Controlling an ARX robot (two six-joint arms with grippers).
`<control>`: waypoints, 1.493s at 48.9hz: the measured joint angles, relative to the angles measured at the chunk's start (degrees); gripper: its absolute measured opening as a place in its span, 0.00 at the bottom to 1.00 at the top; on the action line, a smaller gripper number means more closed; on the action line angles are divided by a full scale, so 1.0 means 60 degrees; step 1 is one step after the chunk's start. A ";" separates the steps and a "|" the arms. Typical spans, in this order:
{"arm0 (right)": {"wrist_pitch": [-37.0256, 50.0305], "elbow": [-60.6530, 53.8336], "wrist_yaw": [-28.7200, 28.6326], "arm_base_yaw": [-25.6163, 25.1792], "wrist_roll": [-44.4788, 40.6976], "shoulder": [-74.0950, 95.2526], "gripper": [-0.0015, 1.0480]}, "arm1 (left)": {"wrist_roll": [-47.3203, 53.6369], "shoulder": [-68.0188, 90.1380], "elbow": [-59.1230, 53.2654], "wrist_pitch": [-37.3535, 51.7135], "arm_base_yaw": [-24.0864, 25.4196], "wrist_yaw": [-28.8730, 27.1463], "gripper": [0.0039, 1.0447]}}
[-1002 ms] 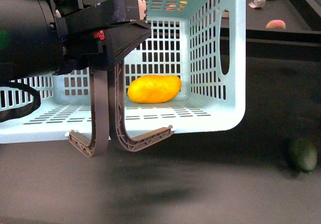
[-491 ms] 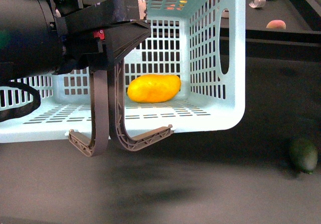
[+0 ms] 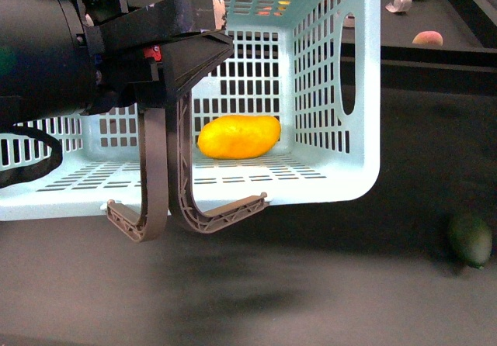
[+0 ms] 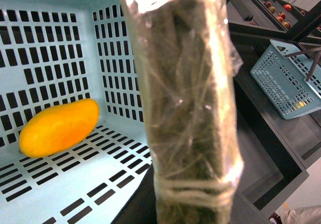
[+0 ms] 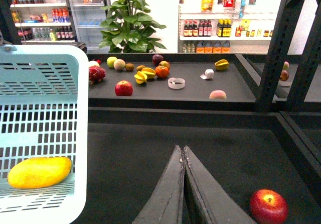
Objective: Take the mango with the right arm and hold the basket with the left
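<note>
Mango (image 3: 238, 136) lies in basket (image 3: 326, 187); shelf bottles' (image 5: 200, 29) labels unreadable.

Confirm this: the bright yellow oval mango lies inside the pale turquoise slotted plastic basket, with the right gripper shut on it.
One part is wrong. The yellow mango does lie inside the turquoise basket, but the right gripper is shut on nothing, outside the basket; the right wrist view shows it.

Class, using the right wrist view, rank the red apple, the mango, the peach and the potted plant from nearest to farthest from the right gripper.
From the right gripper:
1. red apple, on the dark table beside it.
2. mango, inside the basket.
3. peach, on the far shelf.
4. potted plant, behind that shelf.
</note>
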 joint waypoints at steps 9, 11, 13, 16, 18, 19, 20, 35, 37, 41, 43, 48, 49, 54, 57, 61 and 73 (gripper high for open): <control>-0.0605 0.0000 -0.0004 0.0000 0.0000 -0.0608 0.02 | -0.0007 0.0000 0.0000 -0.0004 0.0000 0.0004 0.08; -0.0714 0.0000 -0.0004 0.0000 0.0000 -0.0714 0.02 | -0.0007 0.0000 0.0000 -0.0004 0.0000 0.0004 0.08; -0.0838 0.0000 -0.0004 0.0000 0.0000 -0.0838 0.02 | -0.0011 0.0000 0.0000 -0.0004 0.0000 0.0004 0.08; -0.1013 0.0000 -0.0004 0.0000 0.0000 -0.1016 0.02 | -0.0015 0.0000 0.0000 0.0000 0.0000 0.0004 0.08; -0.1122 0.0000 -0.0007 0.0000 0.0000 -0.1122 0.02 | -0.0011 0.0000 0.0000 -0.0004 0.0000 0.0004 0.08; -0.1377 0.0004 -0.0007 0.0000 0.0004 -0.1362 0.02 | -0.0011 0.0000 0.0000 -0.0004 0.0000 0.0004 0.08; -0.1938 0.0011 -0.0007 0.0000 0.0004 -0.1727 0.02 | -0.0011 0.0000 0.0000 -0.0004 0.0000 0.0004 0.08; -0.2805 0.0007 -0.0022 0.0000 -0.0004 -0.2736 0.02 | 0.0018 0.0000 0.0000 -0.0004 0.0000 0.0004 0.08; -0.2805 0.0007 -0.0018 0.0000 -0.0004 -0.2736 0.02 | 0.0000 0.0000 0.0000 -0.0004 0.0000 0.0000 0.08; -0.2805 0.0007 -0.0022 0.0000 -0.0004 -0.2736 0.02 | -0.0011 0.0000 0.0004 0.0000 0.0000 0.0004 0.08; -0.2805 0.0007 -0.0022 0.0000 -0.0004 -0.2736 0.02 | 0.0000 0.0000 0.0000 -0.0004 0.0000 0.0004 0.08; -0.2805 0.0007 -0.0022 0.0000 -0.0004 -0.2736 0.02 | 0.0007 0.0000 0.0000 0.0000 0.0000 0.0004 0.08; -0.2805 0.0007 -0.0022 0.0000 -0.0004 -0.2736 0.02 | 0.0004 0.0000 0.0000 -0.0004 0.0000 0.0004 0.08; -0.2805 0.0007 -0.0022 0.0000 -0.0015 -0.2736 0.05 | -0.0004 0.0000 0.0000 -0.0004 0.0000 0.0004 0.08; -0.2805 0.0007 -0.0022 0.0000 -0.0015 -0.2736 0.13 | -0.0004 0.0000 0.0004 -0.0004 0.0000 0.0004 0.08; -0.2805 0.0007 -0.0022 0.0000 -0.0015 -0.2736 0.26 | -0.0011 0.0000 0.0000 -0.0004 0.0000 0.0004 0.08; -0.2805 0.0007 -0.0015 0.0000 -0.0015 -0.2736 0.62 | 0.0455 0.0667 0.0040 0.1526 -0.0368 -0.2550 0.08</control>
